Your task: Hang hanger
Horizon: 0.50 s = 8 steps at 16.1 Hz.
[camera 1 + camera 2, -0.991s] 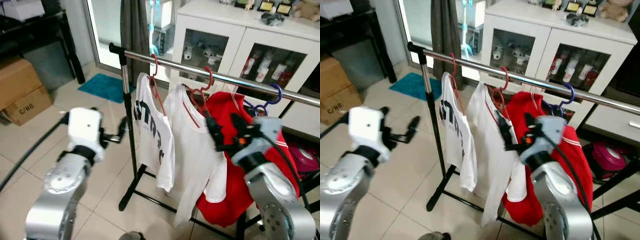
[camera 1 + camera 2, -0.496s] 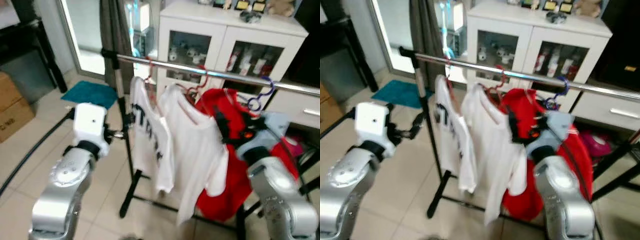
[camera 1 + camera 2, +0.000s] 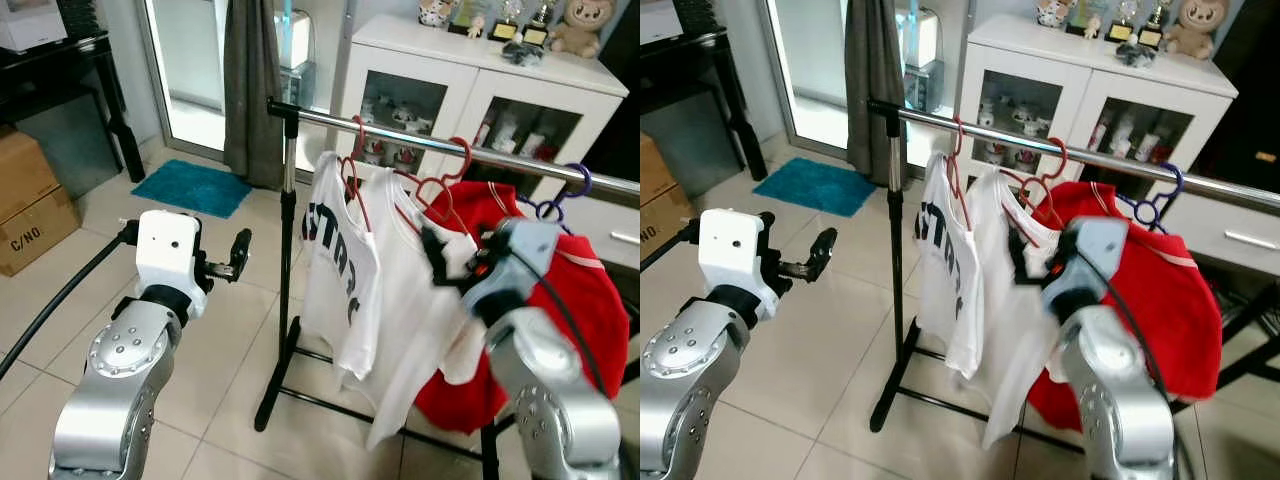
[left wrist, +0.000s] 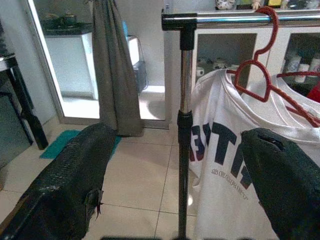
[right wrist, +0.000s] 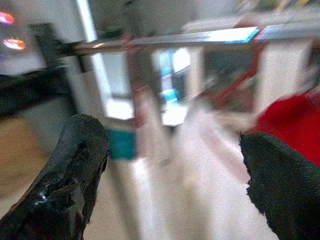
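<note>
two red hangers are on the chrome rail of the clothes rack, each carrying a garment: the first red hanger holds a white printed t-shirt and the second red hanger a plain white t-shirt. a third hanger, the purple hanger, holds a red shirt and hooks over the rail furthest toward the robot's right. that makes three hangers, three shirts and one rack, whose black upright post stands on the tiled floor.

the right gripper is raised in front of the plain white t-shirt and the red shirt, below the rail. in the right wrist view its two fingers stand wide apart with nothing between them, though that view is blurred. the left gripper is held out near the post, apart from it and from the shirts; in the left wrist view its fingers are spread wide and empty, with the post and the printed t-shirt seen beyond them.

behind the rack are one white cabinet with glass doors, a grey curtain, one teal mat and two cardboard boxes.

compared with half a second ago the camera has shifted, so the rack sits further toward the right and the frames are sharper. both grippers are empty as before, and the right one has moved sideways against the shirts.
</note>
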{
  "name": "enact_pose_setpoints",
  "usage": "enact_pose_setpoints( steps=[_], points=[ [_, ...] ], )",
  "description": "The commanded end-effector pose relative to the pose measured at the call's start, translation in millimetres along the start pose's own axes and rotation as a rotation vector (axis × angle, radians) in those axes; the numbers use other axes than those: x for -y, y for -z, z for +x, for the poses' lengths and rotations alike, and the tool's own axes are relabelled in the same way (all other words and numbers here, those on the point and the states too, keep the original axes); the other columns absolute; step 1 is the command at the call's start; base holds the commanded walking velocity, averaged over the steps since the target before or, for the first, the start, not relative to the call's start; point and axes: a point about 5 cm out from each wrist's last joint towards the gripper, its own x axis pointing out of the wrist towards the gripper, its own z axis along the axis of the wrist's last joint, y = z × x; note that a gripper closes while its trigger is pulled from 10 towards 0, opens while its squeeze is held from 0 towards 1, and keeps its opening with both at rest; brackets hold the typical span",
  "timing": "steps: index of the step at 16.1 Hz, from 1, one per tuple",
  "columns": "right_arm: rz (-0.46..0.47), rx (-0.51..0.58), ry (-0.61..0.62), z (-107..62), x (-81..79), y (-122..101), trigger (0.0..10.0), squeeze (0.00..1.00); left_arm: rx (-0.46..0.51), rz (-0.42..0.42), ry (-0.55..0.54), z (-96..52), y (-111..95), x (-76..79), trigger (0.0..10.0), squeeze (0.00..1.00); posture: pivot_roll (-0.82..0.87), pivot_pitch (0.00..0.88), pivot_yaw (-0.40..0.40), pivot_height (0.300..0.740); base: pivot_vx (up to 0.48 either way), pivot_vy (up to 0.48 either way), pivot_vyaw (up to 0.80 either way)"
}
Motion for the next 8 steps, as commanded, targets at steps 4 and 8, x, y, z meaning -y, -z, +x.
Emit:
enact_pose_setpoints(
  steps=[4,8],
  points=[
    [-0.028,0.01,-0.099,2.0,-12.6,-3.1,10.0,0.0,0.028,0.028,0.041,2.9,-6.0,5.9,10.0,0.0,-0.02,0.0,-0.054,0.74,0.0,0.0,0.6],
    [-0.089,0.075,0.014,7.8,0.0,-9.7,10.0,0.0,0.023,0.024,0.07,2.7,-5.3,6.7,10.0,0.0,-0.02,0.0,-0.051,0.74,0.125,0.0,0.2]
  ],
)
